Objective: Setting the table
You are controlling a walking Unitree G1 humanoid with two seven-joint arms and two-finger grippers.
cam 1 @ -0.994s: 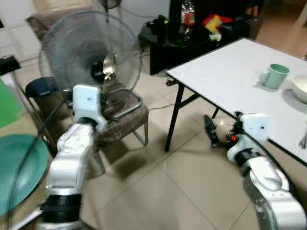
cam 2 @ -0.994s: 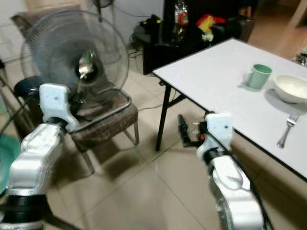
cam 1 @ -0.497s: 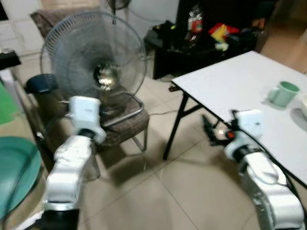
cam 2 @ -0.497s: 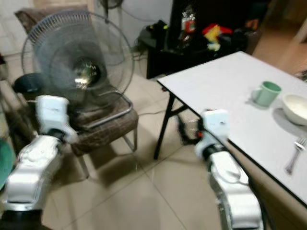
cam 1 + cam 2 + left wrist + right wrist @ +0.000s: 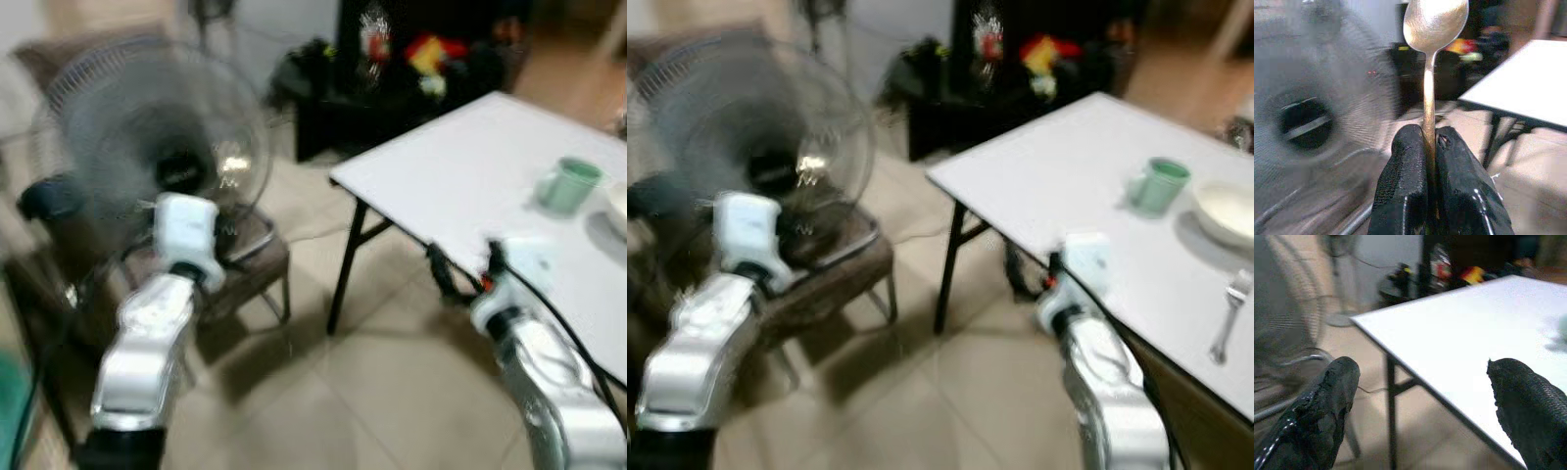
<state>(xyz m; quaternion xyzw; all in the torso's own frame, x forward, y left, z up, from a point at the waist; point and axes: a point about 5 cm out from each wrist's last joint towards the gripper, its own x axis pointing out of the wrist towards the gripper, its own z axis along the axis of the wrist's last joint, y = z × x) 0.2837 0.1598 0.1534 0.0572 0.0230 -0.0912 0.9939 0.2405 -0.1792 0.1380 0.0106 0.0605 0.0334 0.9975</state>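
We see a white table [image 5: 1087,186] on our right carrying a green mug [image 5: 1156,185], a white bowl [image 5: 1227,211] and a fork [image 5: 1227,313]. A fan [image 5: 157,171] stands on our left. Our left claw [image 5: 1431,161] is clamped on an upright spoon [image 5: 1432,29]; our right claw [image 5: 1420,396], fingers spread apart, hangs beside the table's edge.

A metal spoon [image 5: 1433,58] stands upright, bowl at 12 o'clock, its handle pinched between the left gripper's [image 5: 1431,147] black fingers.
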